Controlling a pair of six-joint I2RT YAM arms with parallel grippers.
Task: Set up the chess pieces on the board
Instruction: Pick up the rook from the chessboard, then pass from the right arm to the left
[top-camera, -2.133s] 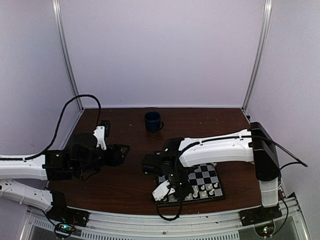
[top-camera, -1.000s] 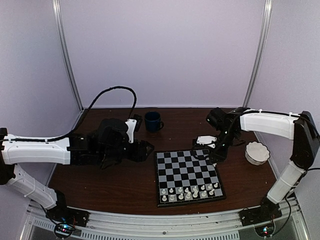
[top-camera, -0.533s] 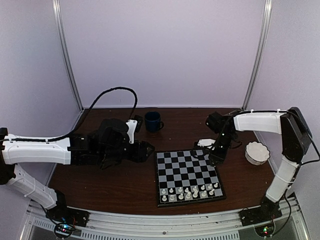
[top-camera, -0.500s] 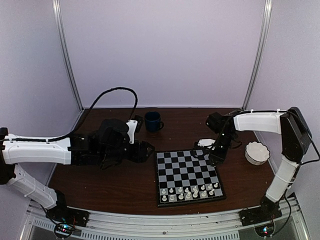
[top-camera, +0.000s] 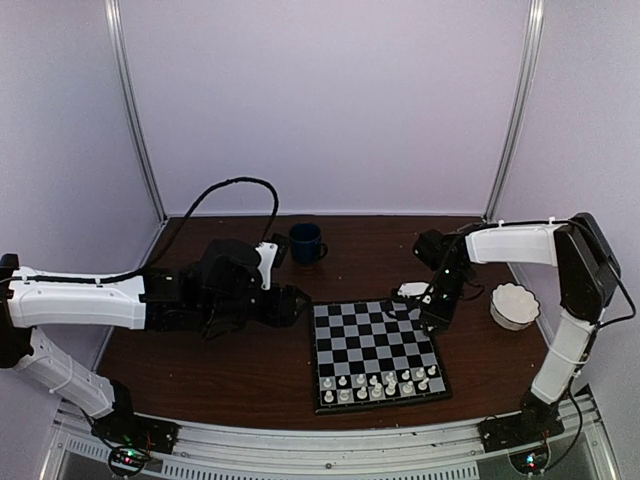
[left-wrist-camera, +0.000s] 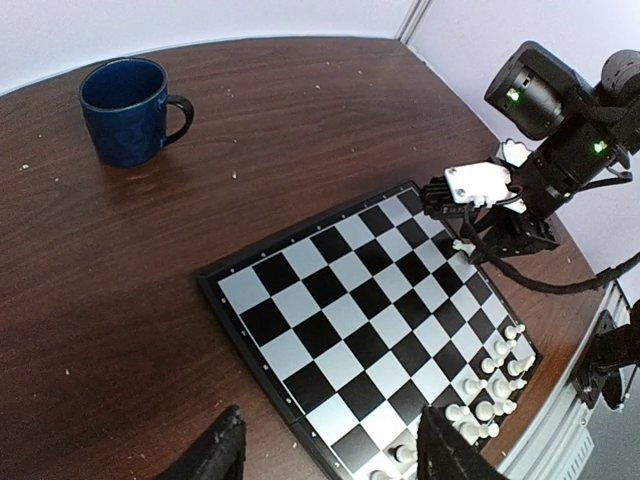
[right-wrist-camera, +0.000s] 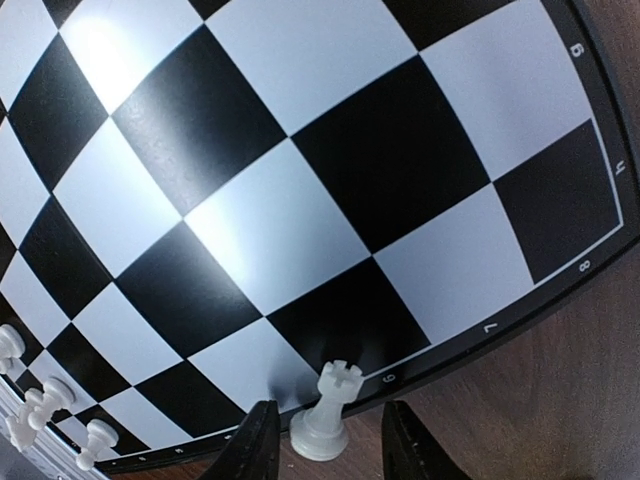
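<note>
The board (top-camera: 372, 340) lies right of centre on the brown table. Several white chess pieces (top-camera: 382, 384) stand in its two near rows. My right gripper (top-camera: 428, 312) is low at the board's far right edge. In the right wrist view its fingers (right-wrist-camera: 256, 446) stand open on either side of a white rook (right-wrist-camera: 326, 416), with a gap on both sides. The rook lies tipped over at the board's border (right-wrist-camera: 470, 340). My left gripper (top-camera: 298, 300) hovers left of the board, open and empty (left-wrist-camera: 335, 455), looking over the board (left-wrist-camera: 350, 310).
A dark blue mug (top-camera: 306, 243) stands at the back, left of the board's far edge. A white scalloped bowl (top-camera: 513, 305) sits on the table right of the board, close to the right arm. The left arm's black cable arcs above the table's back left.
The right arm has swung from the board's near row to its far right edge and come down around the rook. The left arm has reached in toward the board's left side.
</note>
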